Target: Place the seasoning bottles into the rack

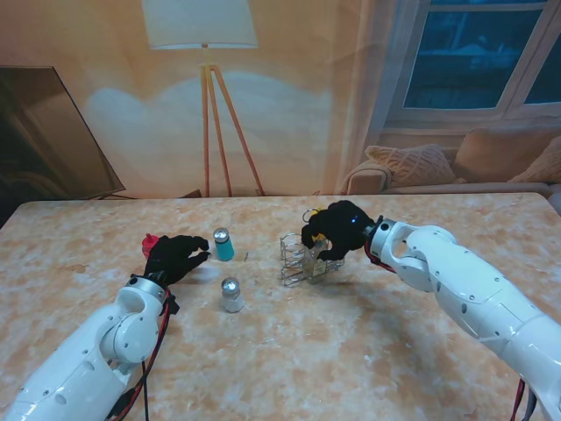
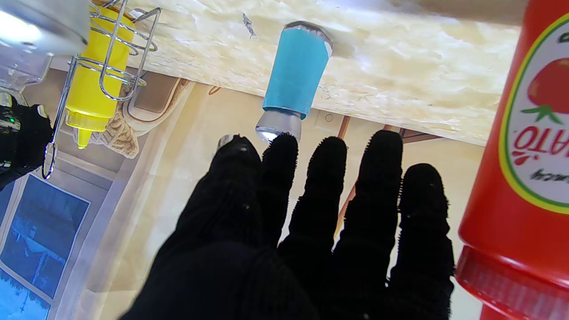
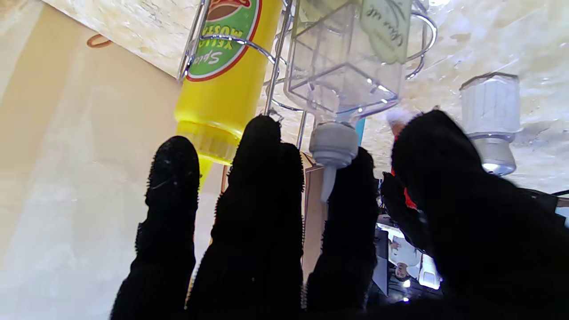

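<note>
A wire rack point(image 1: 296, 260) stands mid-table. It holds a yellow mustard bottle point(image 3: 226, 84) and a clear square bottle point(image 3: 342, 58) with a grey spout. My right hand point(image 1: 336, 231) hovers over the rack's right side. Its fingers point(image 3: 260, 186) are straight and its thumb is apart, flanking the spout without gripping it. A blue shaker point(image 1: 223, 244) stands just beyond the spread fingertips of my open left hand point(image 1: 175, 256), which does not touch it. A red ketchup bottle point(image 2: 524, 155) stands close beside that hand, mostly hidden behind it in the stand view. A white shaker point(image 1: 231, 295) stands nearer to me.
The marble-patterned table point(image 1: 368, 351) stretches wide in front of both arms. Behind its far edge are a floor lamp point(image 1: 206, 96), a sofa with cushions point(image 1: 412, 162) and a window.
</note>
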